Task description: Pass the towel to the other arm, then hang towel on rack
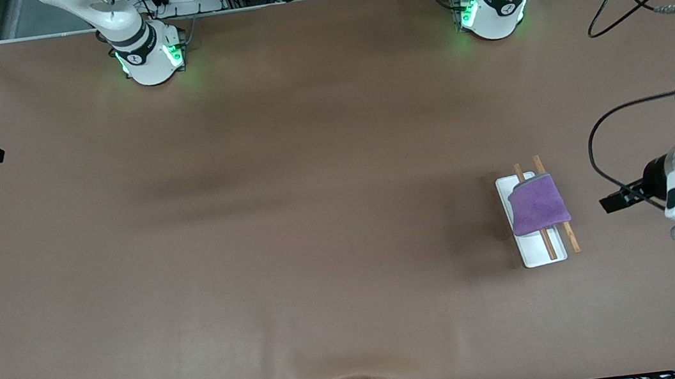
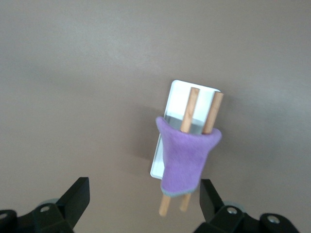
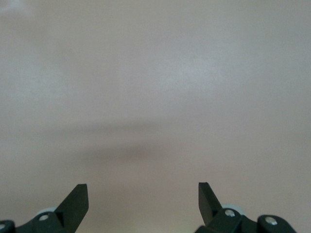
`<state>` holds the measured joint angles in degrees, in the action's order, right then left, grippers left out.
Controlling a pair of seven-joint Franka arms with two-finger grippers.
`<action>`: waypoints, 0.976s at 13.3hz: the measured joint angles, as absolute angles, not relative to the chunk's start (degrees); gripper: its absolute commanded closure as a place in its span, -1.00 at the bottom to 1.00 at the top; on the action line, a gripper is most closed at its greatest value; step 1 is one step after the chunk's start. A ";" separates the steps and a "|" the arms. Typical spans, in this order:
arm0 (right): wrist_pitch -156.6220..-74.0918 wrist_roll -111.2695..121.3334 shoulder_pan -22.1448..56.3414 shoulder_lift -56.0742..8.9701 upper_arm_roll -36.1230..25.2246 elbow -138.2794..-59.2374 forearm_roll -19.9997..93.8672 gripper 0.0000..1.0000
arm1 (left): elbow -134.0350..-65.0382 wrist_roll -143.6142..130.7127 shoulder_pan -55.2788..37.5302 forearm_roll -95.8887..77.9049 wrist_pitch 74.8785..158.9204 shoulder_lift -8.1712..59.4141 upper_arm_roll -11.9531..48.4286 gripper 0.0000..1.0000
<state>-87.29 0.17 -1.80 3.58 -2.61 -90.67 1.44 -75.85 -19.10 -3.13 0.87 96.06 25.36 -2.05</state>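
The towel (image 1: 538, 204) is a small purple cloth of fuzzy fabric with a thin grey edge. It hangs folded over the two brown wooden rods of the rack (image 1: 535, 250), in the lower right part of the front view. The rods stick out of the cloth at both ends, and the white flat base of the rack shows under it on the brown table (image 1: 252, 226).

The left gripper (image 1: 614, 200) is at the right edge of the front view, up in the air over the table just beside the rack. Its black fingers point toward the towel but do not touch it. In the left wrist view the two fingers (image 2: 77, 199) stand wide apart and hold nothing, with the towel and rack between them farther off.

The right gripper (image 3: 143, 204) waits at the upper left edge of the front view. Its fingers also stand wide apart and are empty, over bare table.
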 measured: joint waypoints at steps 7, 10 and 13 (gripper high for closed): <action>-87.45 -2.79 -1.87 3.15 -2.59 -90.40 1.44 -1.00 | -75.74 -18.32 -3.31 0.88 89.71 15.74 1.74 -1.00; -87.51 -2.78 -1.95 2.99 -2.61 -90.30 1.43 -1.00 | -75.77 -19.01 -3.36 0.88 83.04 10.62 4.46 -1.00; -87.51 -2.78 -1.98 2.67 -2.56 -90.26 1.44 -1.00 | -76.68 -19.19 -3.35 0.88 81.67 6.77 5.57 -1.00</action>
<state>-87.51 -2.78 -1.98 2.67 -2.56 -90.26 1.44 -76.68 -19.19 -3.35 0.88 81.67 6.77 5.57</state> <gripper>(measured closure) 0.000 0.000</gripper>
